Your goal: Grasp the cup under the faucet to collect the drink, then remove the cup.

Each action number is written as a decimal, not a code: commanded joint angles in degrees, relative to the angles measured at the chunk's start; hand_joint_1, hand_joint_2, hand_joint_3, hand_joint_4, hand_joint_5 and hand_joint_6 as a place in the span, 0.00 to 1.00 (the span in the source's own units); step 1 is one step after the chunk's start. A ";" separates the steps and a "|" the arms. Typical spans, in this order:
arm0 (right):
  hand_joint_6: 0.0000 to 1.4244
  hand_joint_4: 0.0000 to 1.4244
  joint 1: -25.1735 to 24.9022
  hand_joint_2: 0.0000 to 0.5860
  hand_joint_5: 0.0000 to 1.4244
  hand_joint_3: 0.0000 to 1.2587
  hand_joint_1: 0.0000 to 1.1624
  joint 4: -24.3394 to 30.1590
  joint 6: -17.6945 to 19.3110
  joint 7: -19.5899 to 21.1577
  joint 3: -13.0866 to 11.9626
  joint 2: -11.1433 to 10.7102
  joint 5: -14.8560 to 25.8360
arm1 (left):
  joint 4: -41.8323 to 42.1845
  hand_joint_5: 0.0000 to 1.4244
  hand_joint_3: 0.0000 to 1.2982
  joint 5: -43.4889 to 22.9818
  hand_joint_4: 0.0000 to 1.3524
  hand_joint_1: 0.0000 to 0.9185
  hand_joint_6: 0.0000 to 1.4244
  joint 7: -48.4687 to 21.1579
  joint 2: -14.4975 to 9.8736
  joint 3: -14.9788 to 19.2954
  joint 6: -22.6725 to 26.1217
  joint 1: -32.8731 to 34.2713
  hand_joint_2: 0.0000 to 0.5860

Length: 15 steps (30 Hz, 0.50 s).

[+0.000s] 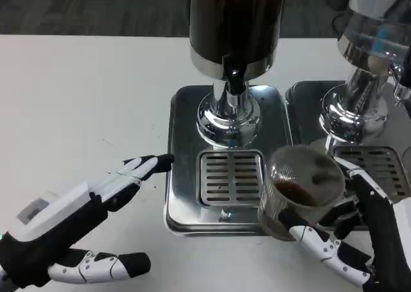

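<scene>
Fingers (314,237) of your right hand (359,231) wrap the cup (300,190), holding it at the near right corner of the dispenser's drip tray (183,163), right of the grate (231,176) and off from under the faucet (236,79). Your dark-tanked dispenser (236,29) stands far centre, a second one (369,61) at far right. Your left hand (83,221) hovers open above the white table (83,93), fingertips near the tray's left edge. You can see dark drink (295,190) in the cup

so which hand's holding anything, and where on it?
Right hand holds the clear cup by its side wall, low down, fingers wrapped around it. There is dark drink inside. Left hand holds nothing, its fingers apart.
</scene>
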<state>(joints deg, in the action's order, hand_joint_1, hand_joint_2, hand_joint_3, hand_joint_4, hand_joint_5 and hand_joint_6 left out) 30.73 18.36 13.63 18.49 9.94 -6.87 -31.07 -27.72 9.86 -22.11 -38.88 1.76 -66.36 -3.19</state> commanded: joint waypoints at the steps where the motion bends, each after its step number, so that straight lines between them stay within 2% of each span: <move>1: 0.66 0.47 1.28 0.47 0.53 0.42 0.50 3.74 3.41 0.59 0.20 0.65 0.79 | 1.61 0.00 0.00 -0.99 0.00 0.00 0.00 -0.31 -1.59 -0.97 -0.83 -1.37 0.21; 15: 0.66 0.47 3.47 0.47 0.53 0.42 0.50 5.69 4.38 -0.48 0.63 0.65 1.04 | 6.70 0.00 0.00 -5.77 0.00 0.00 0.00 -2.01 -3.96 -3.78 -0.27 -5.47 0.20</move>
<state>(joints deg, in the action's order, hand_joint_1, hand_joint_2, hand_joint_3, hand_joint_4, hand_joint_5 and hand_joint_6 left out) 34.47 22.13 15.23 17.54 10.48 -6.74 -30.47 -22.09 5.48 -23.14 -41.86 -1.22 -66.68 -7.75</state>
